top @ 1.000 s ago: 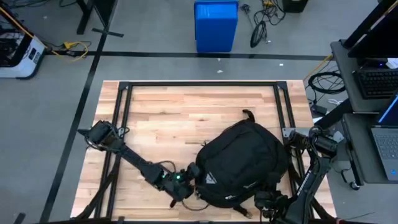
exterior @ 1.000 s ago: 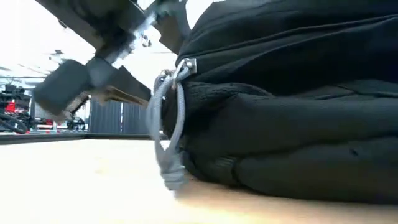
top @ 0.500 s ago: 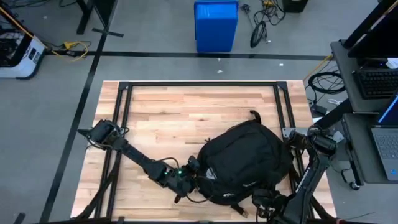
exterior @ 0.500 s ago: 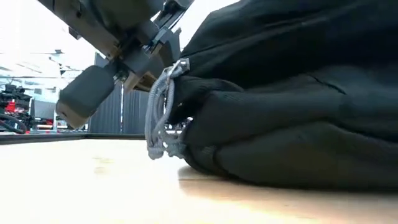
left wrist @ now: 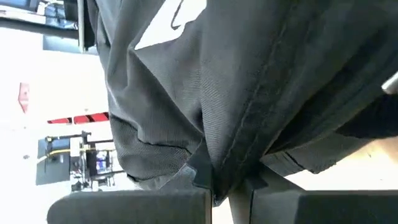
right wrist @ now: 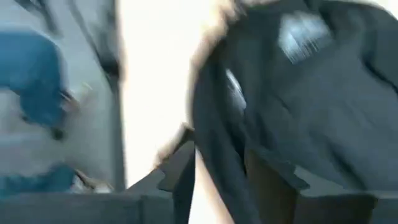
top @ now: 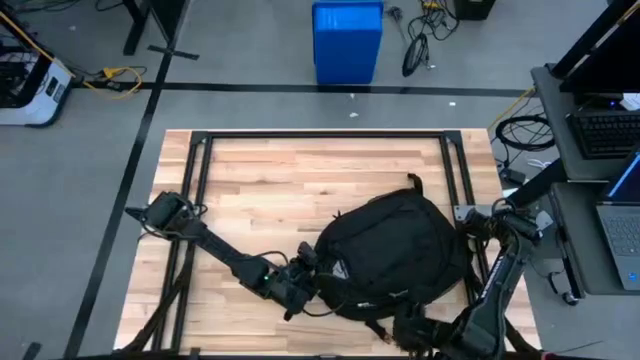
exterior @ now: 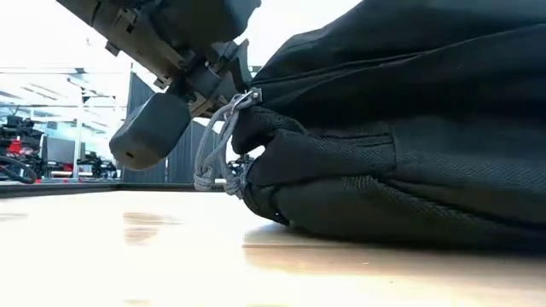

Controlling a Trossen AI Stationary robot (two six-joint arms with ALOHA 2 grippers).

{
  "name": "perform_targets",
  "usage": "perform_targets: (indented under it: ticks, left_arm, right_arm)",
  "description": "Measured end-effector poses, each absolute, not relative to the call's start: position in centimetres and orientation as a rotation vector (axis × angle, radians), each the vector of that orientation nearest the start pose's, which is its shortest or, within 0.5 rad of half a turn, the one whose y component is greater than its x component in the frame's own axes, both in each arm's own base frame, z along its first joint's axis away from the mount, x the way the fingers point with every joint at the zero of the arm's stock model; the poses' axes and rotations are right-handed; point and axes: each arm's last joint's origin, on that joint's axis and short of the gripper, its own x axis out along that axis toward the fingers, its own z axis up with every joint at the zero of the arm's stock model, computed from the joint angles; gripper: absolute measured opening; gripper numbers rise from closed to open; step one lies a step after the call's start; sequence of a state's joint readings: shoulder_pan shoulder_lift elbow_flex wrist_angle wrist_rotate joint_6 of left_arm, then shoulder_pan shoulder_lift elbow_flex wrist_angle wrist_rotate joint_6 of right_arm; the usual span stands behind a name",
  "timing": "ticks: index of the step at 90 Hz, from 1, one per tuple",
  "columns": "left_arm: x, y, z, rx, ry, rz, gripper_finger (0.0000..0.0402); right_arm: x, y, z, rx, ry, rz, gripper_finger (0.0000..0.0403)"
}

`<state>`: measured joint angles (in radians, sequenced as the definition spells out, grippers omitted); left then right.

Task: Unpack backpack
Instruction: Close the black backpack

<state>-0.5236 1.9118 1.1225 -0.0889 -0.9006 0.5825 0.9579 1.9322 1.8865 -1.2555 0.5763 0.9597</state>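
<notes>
The black backpack (top: 392, 255) lies on the wooden table's near right part, its white logo patch (top: 337, 270) toward the left. My left gripper (top: 308, 272) is at the backpack's left edge, shut on its fabric. Grey zipper cords (exterior: 213, 158) hang there, clear of the table. My right gripper (top: 408, 326) is at the backpack's near edge. In the blurred right wrist view its fingers (right wrist: 177, 168) stand apart, with a fold of the backpack (right wrist: 224, 162) between them. My left gripper pinches a fold of black fabric (left wrist: 214, 171) between its two fingers, on the backpack's left side below the logo patch (left wrist: 171, 18). The fingers come from the table's left, slanting down. That edge is raised a little; the rest of the backpack lies on the table. My right gripper: blur hides whether its open fingers touch the fold between them.
A black metal frame (top: 320, 136) runs around the tabletop. Bare wood (top: 290, 190) lies at the far side and left of the backpack. A blue bin (top: 347, 40) stands on the floor beyond the table, and a desk with a laptop (top: 620, 215) is at the right.
My left gripper has moved in against the backpack's left edge and a little toward the far edge. The backpack has shifted slightly toward the far right. Its left edge has risen, so the grey cords now hang clear of the table instead of resting on it.
</notes>
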Motion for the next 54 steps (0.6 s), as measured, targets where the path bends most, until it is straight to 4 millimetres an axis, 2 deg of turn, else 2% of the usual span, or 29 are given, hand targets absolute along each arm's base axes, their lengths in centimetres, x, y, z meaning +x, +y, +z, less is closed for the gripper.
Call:
perform_targets:
  ticks: [8,19,33,48,54]
  left_arm:
    - [33.9,-17.0,15.5,1.11,0.768,0.161,0.0002]
    - [33.6,-17.4,15.5,1.116,0.76,0.17,0.0002]
    - [33.3,-17.9,15.5,1.104,0.753,0.17,0.0002]
    - [33.2,-18.1,15.5,1.086,0.747,0.174,0.0002]
    - [33.2,-18.1,15.5,1.08,0.746,0.175,0.0002]
  right_arm:
    - [25.7,31.4,29.9,-0.015,0.887,-0.087,0.016]
    - [28.0,31.7,27.4,-0.113,0.903,-0.07,0.019]
    - [28.9,31.2,25.6,-0.162,0.959,-0.124,0.021]
    - [29.7,30.6,25.1,-0.154,0.974,-0.163,0.022]
    - [30.2,30.2,24.1,-0.186,1.007,-0.189,0.0224]
